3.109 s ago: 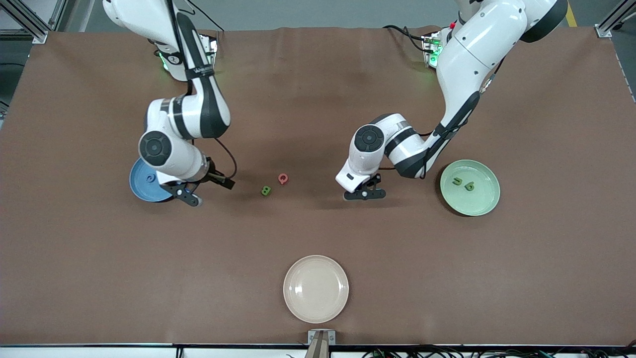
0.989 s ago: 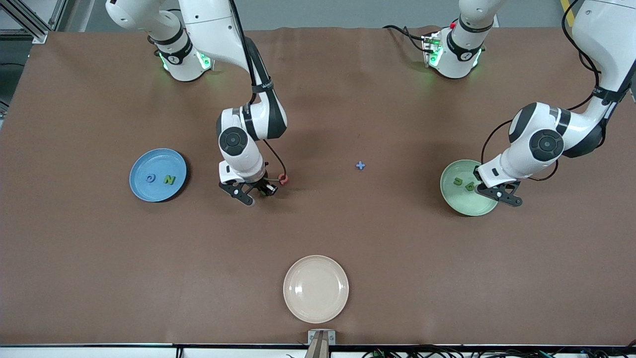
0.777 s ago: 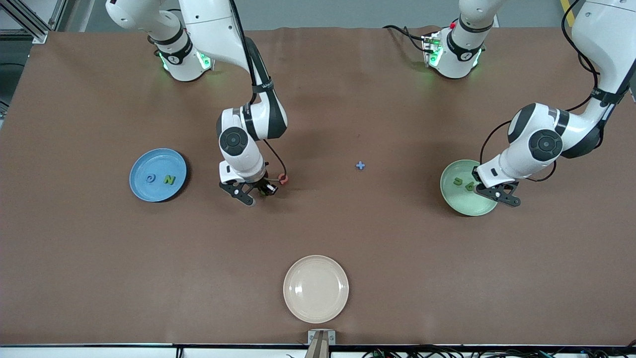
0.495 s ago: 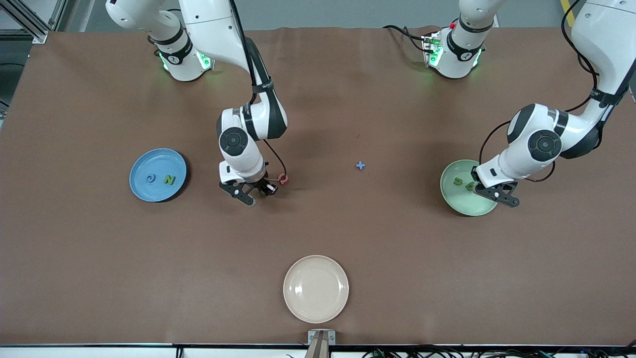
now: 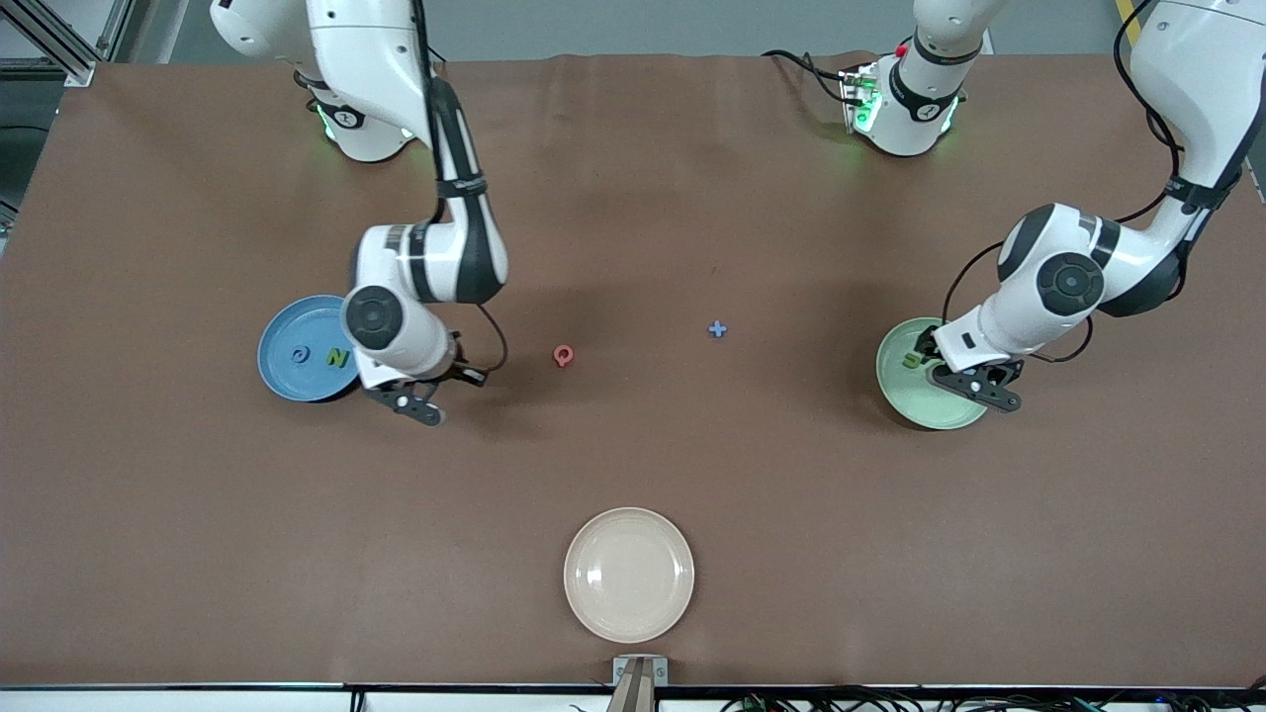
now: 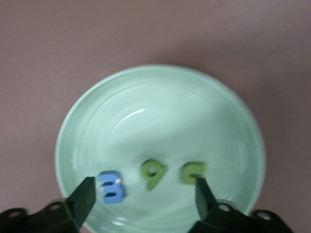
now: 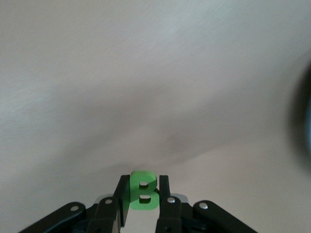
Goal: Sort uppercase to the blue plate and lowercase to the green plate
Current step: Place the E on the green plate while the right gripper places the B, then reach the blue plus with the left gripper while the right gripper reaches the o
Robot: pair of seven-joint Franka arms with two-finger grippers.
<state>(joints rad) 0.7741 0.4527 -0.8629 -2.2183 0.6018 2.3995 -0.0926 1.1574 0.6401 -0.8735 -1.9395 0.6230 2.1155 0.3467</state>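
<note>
The right gripper (image 5: 420, 403) hangs over the bare brown table cloth (image 5: 633, 465) just beside the blue plate (image 5: 287, 381), at about 4 o'clock from the plate's centre. Its fingers are pinched narrowly on the green B (image 7: 143, 190), which sits upright between the pads in the right wrist view, its two holes plainly showing.

On the blue plate lie two capitals: a blue G (image 5: 298, 353) and a green N (image 5: 337, 357), the N at 3 o'clock of the G, apart from it.

The pink-red Q (image 5: 563, 355) lies flat on the cloth near the table's middle, well apart from both plates. The blue x (image 5: 717, 329) lies at roughly 2 o'clock from the Q, toward the left arm's end of the table.

The left gripper (image 5: 974, 386) is over the green plate (image 5: 915, 407). In the left wrist view its fingers (image 6: 86, 199) stand wide apart and hold nothing. In that plate (image 6: 160, 97) three small letters sit in a row: a blue m (image 6: 111, 186) seen on its side so that it reads like a 3, a green letter (image 6: 154, 174) reading as b, q or 9, and a green u/n (image 6: 193, 172), none touching another.

A cream-white plate (image 5: 629, 575) sits at 6 o'clock from the Q, nearest the front camera, with nothing on it. No brand or label can be read besides the letters themselves.
</note>
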